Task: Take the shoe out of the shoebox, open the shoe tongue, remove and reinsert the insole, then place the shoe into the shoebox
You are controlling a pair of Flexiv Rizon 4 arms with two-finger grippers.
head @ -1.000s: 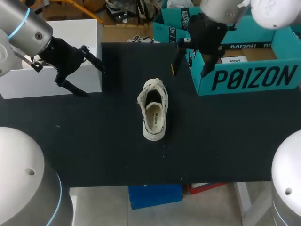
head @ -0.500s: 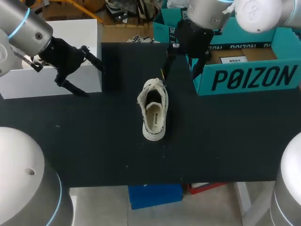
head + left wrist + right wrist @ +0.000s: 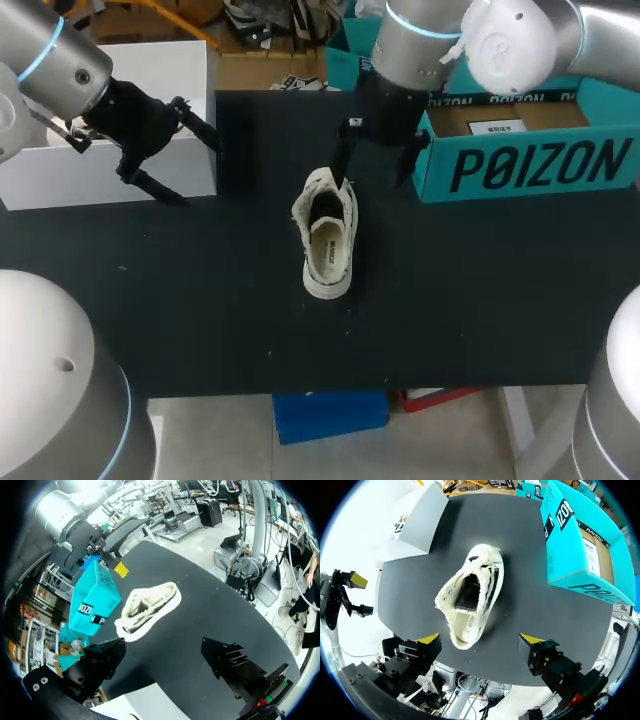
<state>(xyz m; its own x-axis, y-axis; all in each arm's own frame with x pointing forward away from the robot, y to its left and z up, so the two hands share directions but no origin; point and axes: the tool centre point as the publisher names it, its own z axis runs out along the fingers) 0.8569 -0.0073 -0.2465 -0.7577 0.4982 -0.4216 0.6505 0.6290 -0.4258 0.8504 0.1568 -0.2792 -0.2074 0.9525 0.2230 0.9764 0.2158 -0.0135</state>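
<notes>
Two arms hang over a black counter. At the left, the left arm comes in from the far corner. Its left fingers are spread wide with nothing between them, above the near corner of a white box.

Near the middle, the cream shoe sits upright on its sole on the counter, outside the shoebox, toe pointing away from the robot. Above the toe end, the right arm angles down. Its right fingers are also wide apart and empty, clear of the shoe.

At the right stands the open teal shoebox, cut off at the edge and partly hidden by the right arm. Inside the shoe, the toe end is dark and the tongue is hard to make out.
</notes>
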